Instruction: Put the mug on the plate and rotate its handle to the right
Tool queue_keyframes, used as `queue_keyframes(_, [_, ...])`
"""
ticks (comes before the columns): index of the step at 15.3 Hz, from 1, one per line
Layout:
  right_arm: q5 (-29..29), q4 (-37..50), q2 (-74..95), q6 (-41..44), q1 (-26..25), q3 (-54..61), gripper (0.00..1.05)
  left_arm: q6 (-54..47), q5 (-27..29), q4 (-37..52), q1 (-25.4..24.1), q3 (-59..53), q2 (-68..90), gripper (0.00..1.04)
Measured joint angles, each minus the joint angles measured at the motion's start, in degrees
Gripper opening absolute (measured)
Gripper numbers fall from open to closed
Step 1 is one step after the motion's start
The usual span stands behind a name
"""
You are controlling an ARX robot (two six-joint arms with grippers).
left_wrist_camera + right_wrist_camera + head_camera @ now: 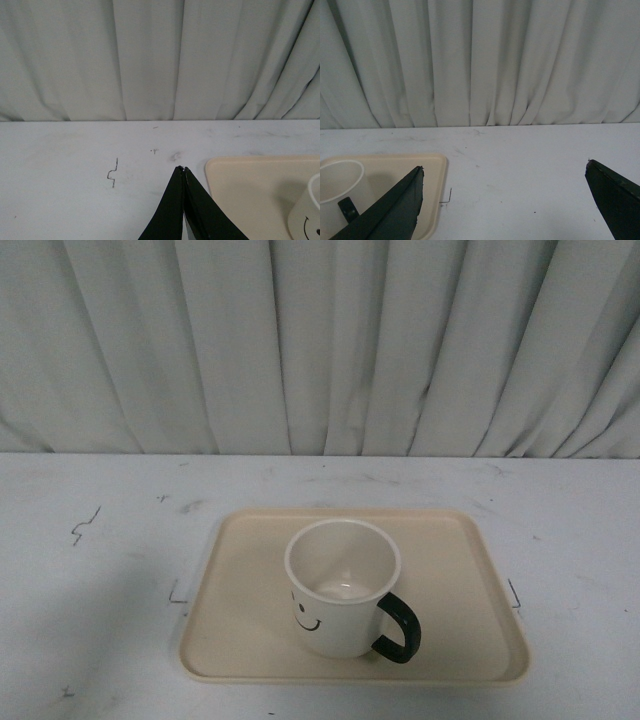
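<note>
On the pale, scuffed table [90, 640], centre and slightly near: plate [240, 590], smooth beige plastic, rectangular, with rounded corners and a low raised rim.

Standing upright on it, toward its near edge: mug [330, 635], white, round, glossy, mouth upward.
- Smiley face [303, 616]: black print on the mug's near-left side.
- Handle [402, 630]: thick black C-shaped loop, pointing right and a little near.

Left gripper [183, 172]: two black tapering fingers pressed together at the tips, nothing between them, left of the plate.

Right gripper [504, 175]: black fingers spread wide, nothing held, right of the plate.

Far side: curtain [320, 340], pale grey-white cloth hanging in vertical pleats.

Table surface, left of the plate: small dark angular marks [85, 525].
</note>
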State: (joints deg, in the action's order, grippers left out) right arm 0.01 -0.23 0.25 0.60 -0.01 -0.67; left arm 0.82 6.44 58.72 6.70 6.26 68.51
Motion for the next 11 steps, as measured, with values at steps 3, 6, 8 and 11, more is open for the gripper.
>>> queue_keyframes(3, [-0.02,0.00,0.00,0.00,0.00,0.00,0.98,0.00,-1.51,-5.33,-2.10,-2.19,-11.10,0.02])
queue_keyframes(6, [-0.02,0.00,0.00,0.02,0.00,0.00,0.98,-0.04,-6.10,-13.03,-6.88,-4.50,-20.37,0.02])
queue_keyframes(8, [-0.02,0.00,0.00,0.00,0.00,0.00,0.98,-0.07,-6.34,-18.10,-6.73,-5.11,-26.10,0.02])
queue_keyframes(11, [-0.04,0.00,0.00,0.00,0.00,0.00,0.98,-0.07,-6.36,-25.77,-6.73,-5.75,-34.82,0.02])
